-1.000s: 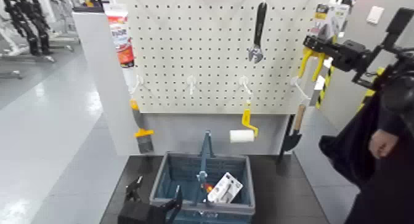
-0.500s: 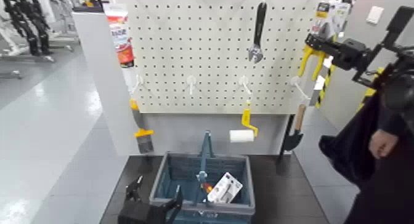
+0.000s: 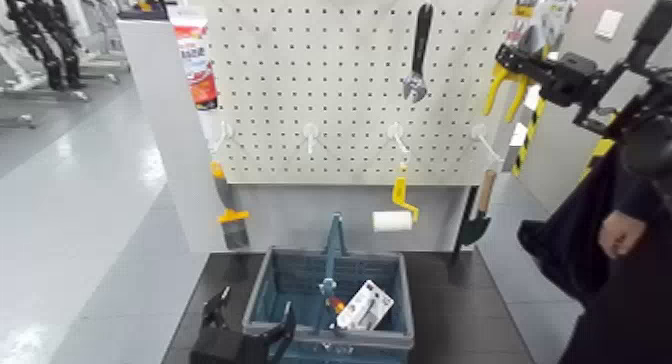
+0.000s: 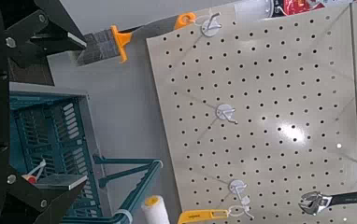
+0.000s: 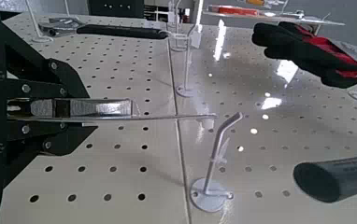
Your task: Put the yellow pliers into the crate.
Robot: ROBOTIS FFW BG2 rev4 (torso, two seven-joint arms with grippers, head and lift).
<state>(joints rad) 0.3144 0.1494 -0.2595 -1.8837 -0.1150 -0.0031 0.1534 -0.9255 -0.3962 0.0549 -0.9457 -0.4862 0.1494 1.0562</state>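
At the near left, the left gripper (image 3: 248,326) hangs idle by the near-left corner of the crate (image 3: 262,278), its claw spread wide. The crate sits on a dark tabletop below the pegboard (image 3: 330,78), with a white packet (image 3: 364,306) already lying in its right half.

Far up on the right, the right gripper (image 3: 512,62) appears to be clamped on the yellow pliers (image 3: 492,90) where the handles meet the printed card. The handles hang down beside the board's right edge.

The step in hand seems to be freeing the pliers from the board. To do it well, the right arm should draw the card straight out until it is clear of its peg, then swing down and left over the open crate, keeping clear of the upright handle (image 3: 331,250). A person's hand (image 3: 622,231) is near on the right, so the swing should stay tight.

Compared with a second ago, the pliers and right gripper sit a little higher; the left gripper has barely moved.
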